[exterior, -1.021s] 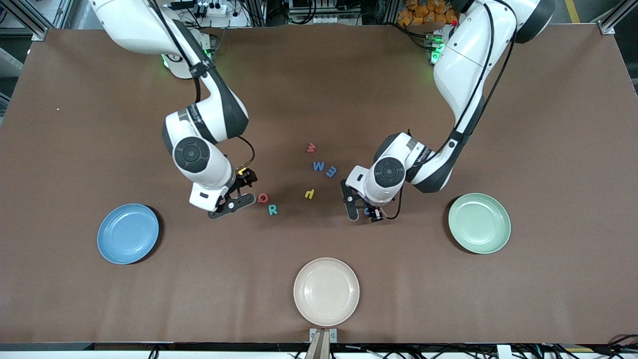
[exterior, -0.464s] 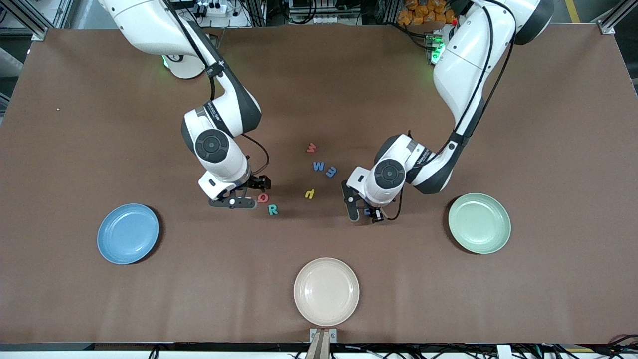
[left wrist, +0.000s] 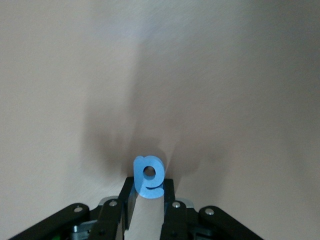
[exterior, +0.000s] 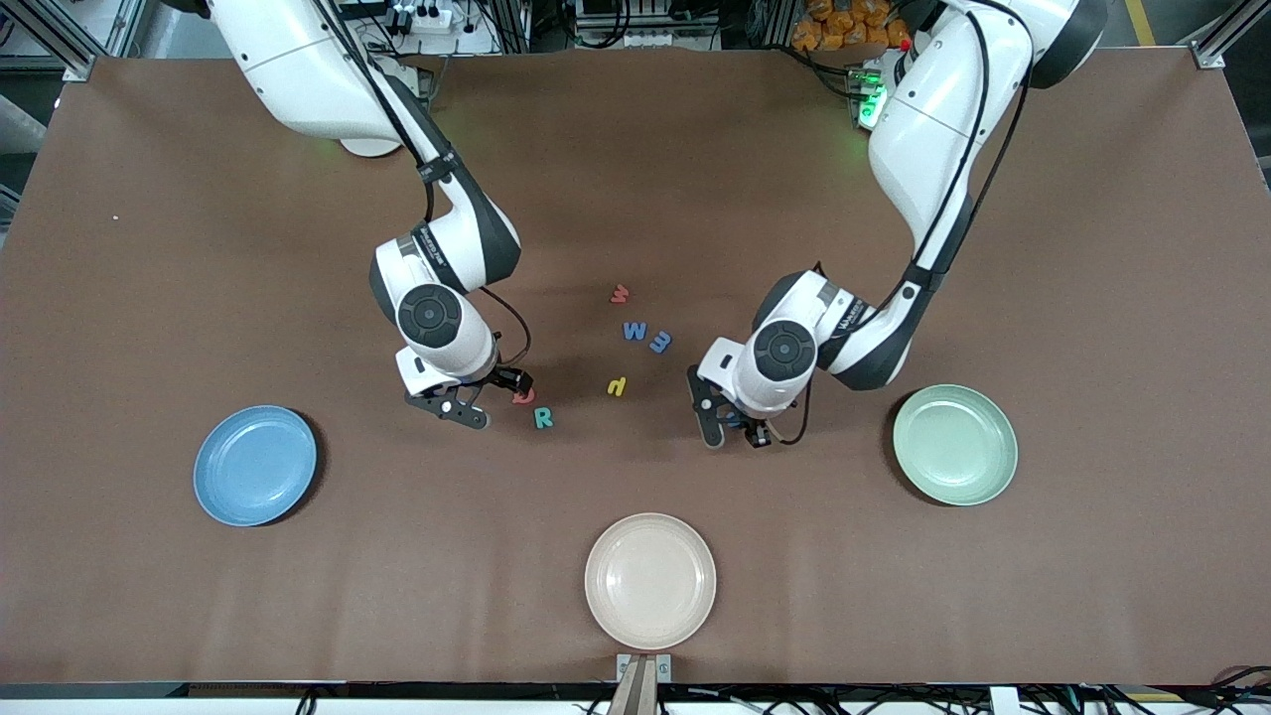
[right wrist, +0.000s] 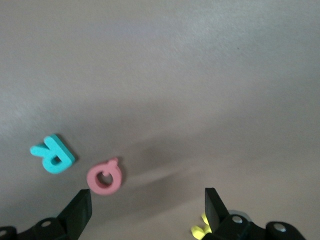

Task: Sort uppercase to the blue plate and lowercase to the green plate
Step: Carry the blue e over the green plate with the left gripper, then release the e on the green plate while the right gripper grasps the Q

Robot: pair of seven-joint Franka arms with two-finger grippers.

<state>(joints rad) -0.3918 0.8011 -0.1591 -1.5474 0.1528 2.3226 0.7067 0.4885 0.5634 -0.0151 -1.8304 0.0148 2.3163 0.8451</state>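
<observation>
Blue foam letter a (left wrist: 148, 178) is pinched upright between the left gripper's (exterior: 733, 425) fingers over bare table near the green plate (exterior: 955, 444). Spread wide, the right gripper (right wrist: 145, 210) hangs just above the red Q (right wrist: 104, 176), with the teal R (right wrist: 52, 153) beside it.

three plates (exterior: 255, 465), eight letters (exterior: 543, 418)
</observation>
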